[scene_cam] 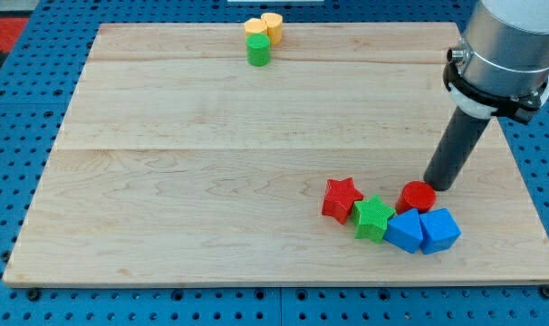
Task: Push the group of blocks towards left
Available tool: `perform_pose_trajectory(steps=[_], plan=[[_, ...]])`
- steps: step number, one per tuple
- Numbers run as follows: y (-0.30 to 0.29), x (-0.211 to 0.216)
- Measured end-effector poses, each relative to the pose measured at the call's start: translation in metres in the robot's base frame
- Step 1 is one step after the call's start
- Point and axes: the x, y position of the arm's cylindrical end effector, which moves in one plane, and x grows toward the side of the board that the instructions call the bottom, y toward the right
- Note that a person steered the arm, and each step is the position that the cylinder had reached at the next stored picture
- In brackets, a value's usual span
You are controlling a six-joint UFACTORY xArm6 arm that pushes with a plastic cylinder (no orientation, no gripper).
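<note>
A group of blocks lies at the view's lower right on the wooden board (211,181): a red star (341,198), a green star (373,218), a red cylinder (417,196), a blue block of unclear shape (404,232) and a blue cube (439,230). They touch one another. My tip (439,184) is down on the board just to the right of and slightly above the red cylinder, very close to it or touching it. The dark rod rises up and right to the grey arm (510,45).
At the view's top centre, three blocks cluster at the board's far edge: an orange-yellow block (254,27), a yellow heart (273,24) and a green cylinder (259,51). Blue pegboard (12,136) surrounds the board.
</note>
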Motion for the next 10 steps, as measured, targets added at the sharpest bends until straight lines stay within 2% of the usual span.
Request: perform_pose_trajectory(steps=[5, 6, 7, 8, 10], plan=[[0.026, -0.005], [0.056, 0.003], [0.079, 0.038], [0.069, 0.072], [-0.012, 0.073]])
